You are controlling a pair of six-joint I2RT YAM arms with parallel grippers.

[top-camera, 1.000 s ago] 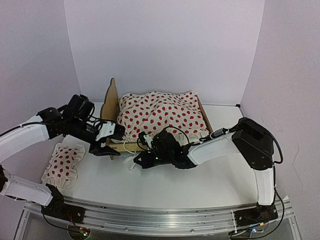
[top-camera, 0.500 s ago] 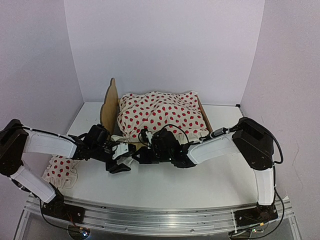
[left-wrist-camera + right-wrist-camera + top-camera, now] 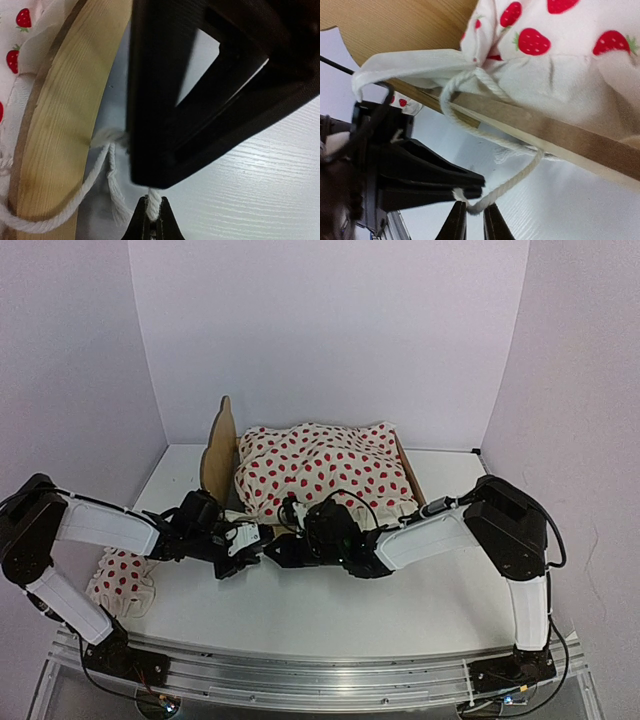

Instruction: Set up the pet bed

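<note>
The pet bed stands at the back centre, its plywood headboard on the left. A cream red-dotted cloth covers the top of the bed. A white cord hangs from the cloth's corner, down past the wooden side rail. In front of the bed's near left corner my two grippers meet on this cord. My left gripper is shut on the cord's end. My right gripper has its jaws slightly apart, the cord's bend lying loosely between them. The mattress pad is hidden.
A small red-dotted pillow lies on the white table at the left, beside my left forearm. White walls close the back and both sides. A metal rail runs along the near edge.
My left arm swung down from the headboard to the table in front of the bed and shut on the cord. My right gripper's jaws, shut on the cord before, have parted a little.
</note>
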